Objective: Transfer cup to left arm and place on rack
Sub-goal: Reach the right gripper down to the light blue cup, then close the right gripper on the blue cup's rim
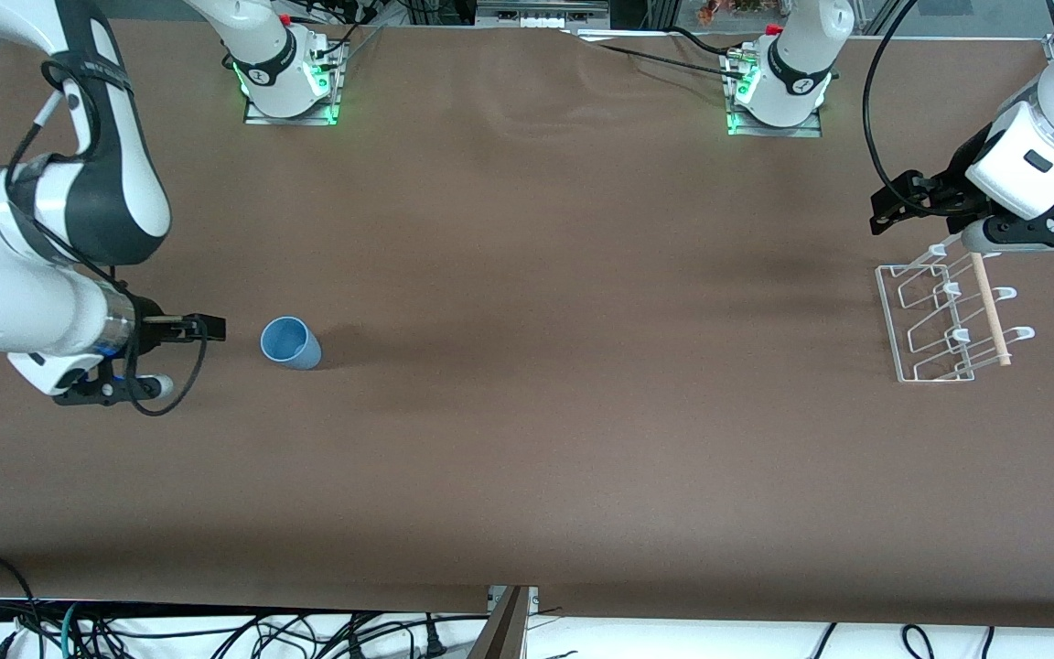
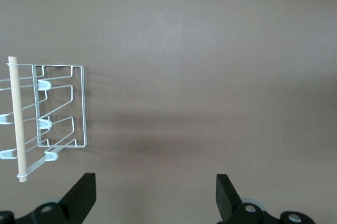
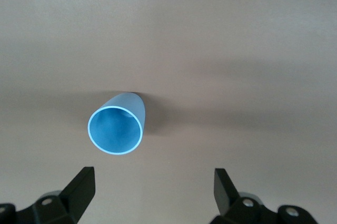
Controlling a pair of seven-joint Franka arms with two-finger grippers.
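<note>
1. A light-blue cup stands upright on the brown table, toward the right arm's end and well away from every edge, its mouth open to the ceiling.
2. The right gripper hangs just beside the cup on the side of the right arm's table end, its two black fingers spread wide and holding nothing; the cup sits ahead of the gap, not yet between the fingers.
3. The left gripper hovers by the rack at the left arm's end of the table, fingers likewise wide apart and empty; this arm waits.
4. The cup looks like thin moulded plastic: probably very light, fairly stiff at the rim but likely to flex if pinched hard, and smooth enough to slip in a loose hold.
5. Its tapered wall narrows toward the base, so a squeeze low down may push it upward out of the fingers; a hold across the upper wall, just under the rim, seems the surer place, and would leave the lower body free for the other gripper at the handover.
6. In appearance the cup is plain and handleless, with a round rim slightly paler than its inside and no markings visible.
7. The rack, white wire with white-tipped pegs and a pale wooden dowel, stands well apart from the cup.
</note>
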